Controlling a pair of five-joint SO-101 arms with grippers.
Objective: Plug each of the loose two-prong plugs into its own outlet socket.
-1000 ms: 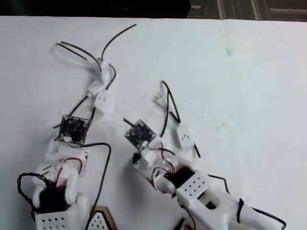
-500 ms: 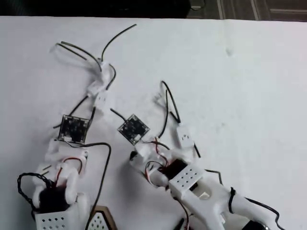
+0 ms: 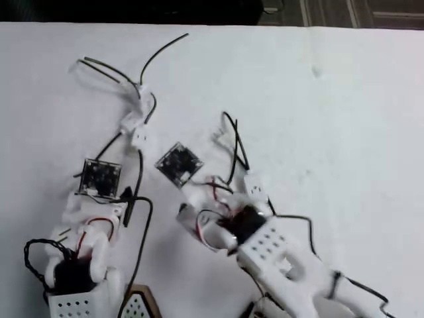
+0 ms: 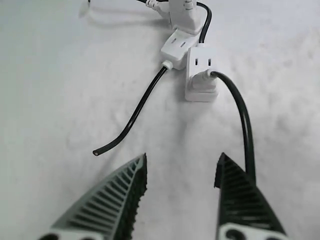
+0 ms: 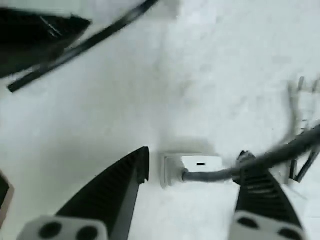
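Pale white surface [image 3: 344, 99], dark room beyond its far edge. Left arm [image 3: 86, 245] sits near-left; right arm [image 3: 278, 255] sits near-right, angled toward the far left. Left jaws are apart and empty, low over bare surface. Farther out from them lies the left socket block [image 4: 201, 75]: one pair of slots bare, with a black cord [image 4: 244, 120] entering its near half and passing close by one jaw. A second white piece [image 4: 178, 42] touches that block on its far side, and a cord stub [image 4: 136, 115] from it ends free. Right jaws are also apart. A white block [image 5: 192, 169] with one slot showing lies between their tips, and its grey cord [image 5: 215, 173] leads off toward one jaw. Contact is unclear, as is which overhead block this is. Right socket block [image 3: 256, 187] lies just right of the right arm's wrist. Loose plug [image 3: 216, 137], prongs bare, lies to the far right of the right jaws, well apart from the left arm. Its long axis looks roughly left-right, prongs leftward. Judgement: the right arm is nearer and should close across that axis.
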